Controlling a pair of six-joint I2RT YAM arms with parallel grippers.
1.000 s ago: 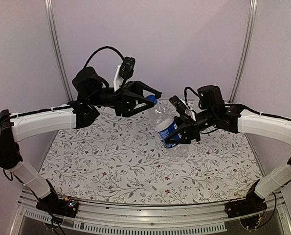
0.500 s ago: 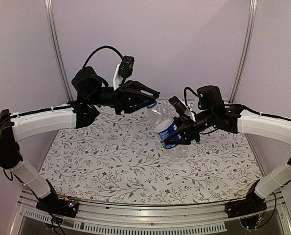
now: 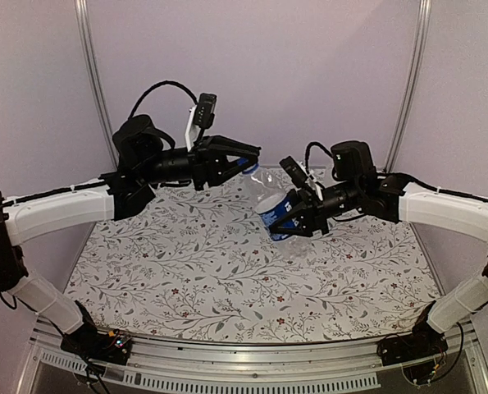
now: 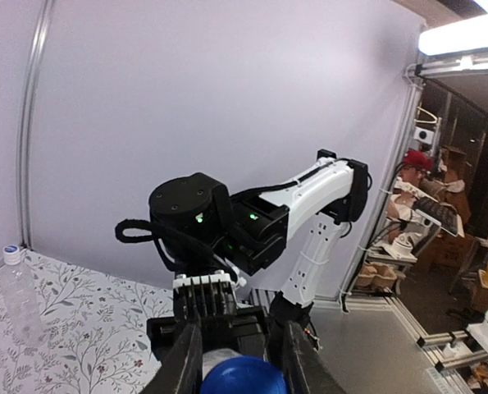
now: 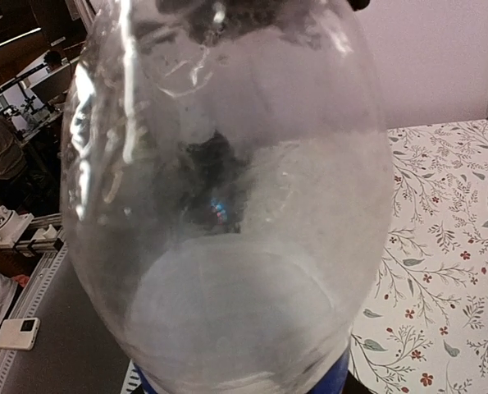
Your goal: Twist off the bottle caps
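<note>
The blue cap (image 4: 242,379) is a smooth, rounded dome of solid plastic, seen in the left wrist view low between the two dark fingers (image 4: 183,365) of the left gripper (image 3: 245,160), which close in on it from either side and appear to pinch it. It sits on the neck. Below it the labelled bottle (image 3: 268,197) is thin, clear and slightly crumpled, with glossy streaks on its bulging wall and a blue band (image 5: 335,379) round the body. It hangs tilted in the air above the middle of the table, neck up towards the left. The right gripper (image 3: 286,220) clamps its lower body at the band. A plain bottle (image 4: 20,302), clear and ribbed, stands upright on the cloth well apart, with a whitish cap (image 4: 11,254) on it. The cloth (image 3: 186,271) is pale with a leafy vine print and small red flowers
</note>
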